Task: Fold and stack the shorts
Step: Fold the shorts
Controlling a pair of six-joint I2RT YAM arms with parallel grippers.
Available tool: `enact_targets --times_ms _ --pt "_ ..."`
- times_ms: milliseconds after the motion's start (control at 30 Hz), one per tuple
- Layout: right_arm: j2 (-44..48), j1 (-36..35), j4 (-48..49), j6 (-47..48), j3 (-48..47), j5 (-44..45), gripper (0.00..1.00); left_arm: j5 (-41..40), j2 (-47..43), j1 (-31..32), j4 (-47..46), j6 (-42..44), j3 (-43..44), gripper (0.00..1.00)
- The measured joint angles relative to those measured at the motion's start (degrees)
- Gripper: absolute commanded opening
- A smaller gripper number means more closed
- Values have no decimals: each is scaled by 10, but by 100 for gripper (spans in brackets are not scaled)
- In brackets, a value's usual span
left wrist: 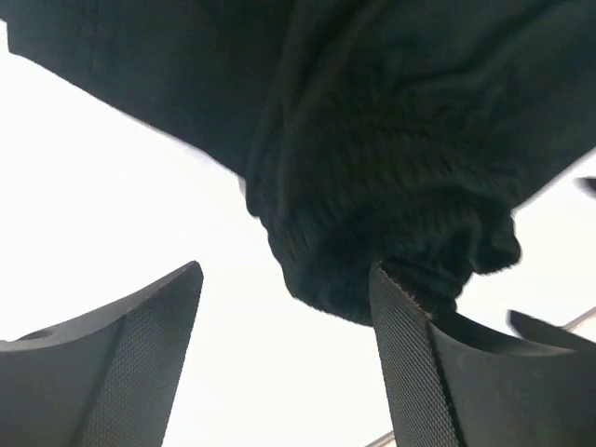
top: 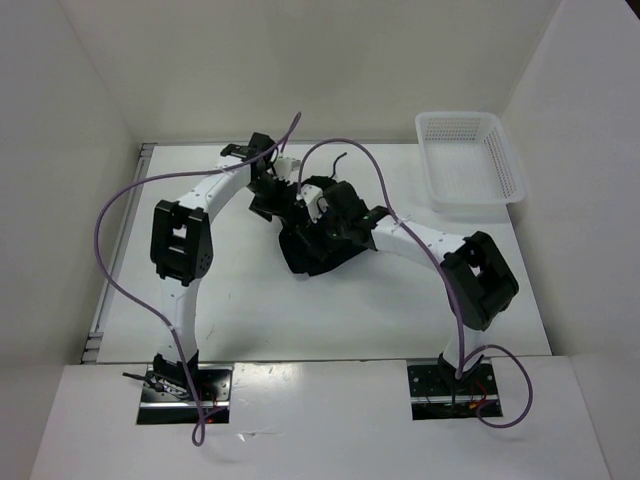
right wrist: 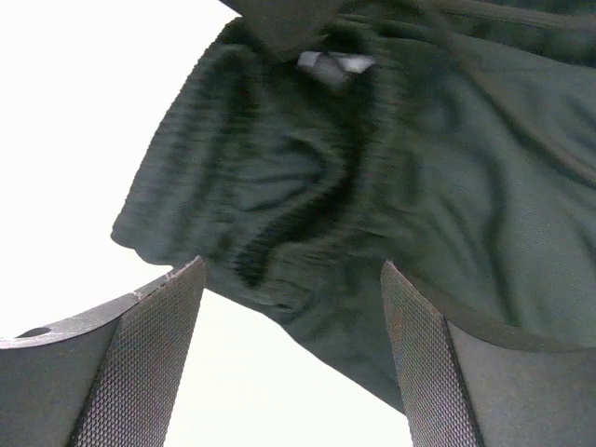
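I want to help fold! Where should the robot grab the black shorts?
Probably the gathered waistband of the shorts, near the white tag: it bunches into a thick ridge. Come from above with the open right pincer straddling that ridge.

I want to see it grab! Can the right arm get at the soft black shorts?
Probably yes. The right gripper is open right by the crumpled soft black fabric shorts, and nothing sits between them.

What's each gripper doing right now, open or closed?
Left gripper: open, gripping nothing, shorts bunched just ahead.
Right gripper: open, gripping nothing, shorts in front of it.
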State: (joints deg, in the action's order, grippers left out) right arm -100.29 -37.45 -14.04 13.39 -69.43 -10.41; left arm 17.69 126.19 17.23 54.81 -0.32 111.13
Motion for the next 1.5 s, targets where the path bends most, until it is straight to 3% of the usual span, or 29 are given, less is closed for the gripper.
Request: enact_targets --times_ms 133,467,600,633,800,833,900,1033,1500 --pt "0 -13 -1 -9 0 -7 80 17 -30 -7 -3 0 -29 68" --pt "-43 -12 9 -44 0 28 64 53 21 -10 -9 1 -62 60" --pt "-57 -18 9 -52 -1 20 44 65 32 -10 -11 0 -61 49" --pt "-61 -21 9 -56 -3 20 32 68 32 -10 -12 -1 -61 47" --pt "-70 -27 21 -70 -8 39 11 90 42 -10 -22 0 -47 25" --pt "-71 -27 24 -71 -9 42 1 95 45 -10 -24 0 -43 22" --pt "-72 -27 28 -72 -9 46 0 102 49 -10 -26 0 -36 15" --pt "-75 -27 28 -68 -19 49 0 116 50 -17 -29 0 -23 11" --pt "-73 -29 9 -50 -142 -38 0 158 56 -49 -39 0 76 14"
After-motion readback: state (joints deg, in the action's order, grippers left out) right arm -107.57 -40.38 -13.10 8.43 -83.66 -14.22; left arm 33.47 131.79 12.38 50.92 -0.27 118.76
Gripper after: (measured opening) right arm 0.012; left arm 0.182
